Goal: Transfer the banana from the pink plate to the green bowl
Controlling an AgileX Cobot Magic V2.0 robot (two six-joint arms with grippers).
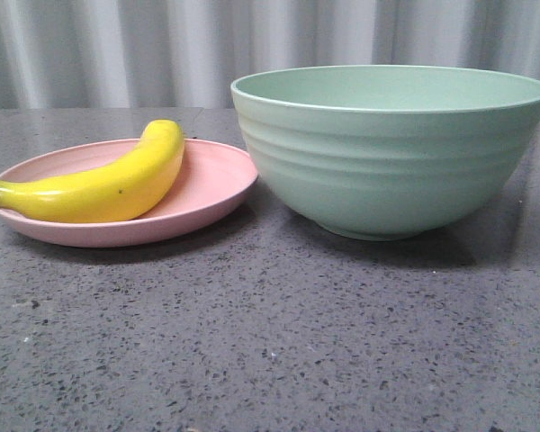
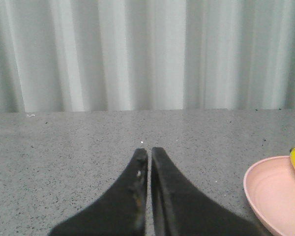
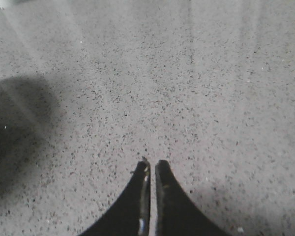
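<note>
While on pink plate (image 1: pixel 218 180), banana (image 1: pixel 108 184)

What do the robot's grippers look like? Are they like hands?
Not like hands. Each one shows only in its own wrist camera. The left gripper has two black fingers, wide at the base and curving to narrow tips. The right gripper looks the same: two smooth, dark, pointed fingers. No cables or markings are visible.

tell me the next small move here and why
Probably open the left gripper and ease it toward the banana. The banana lies on the pink plate, the green bowl looks empty, and both grippers are shut, holding nothing.
</note>
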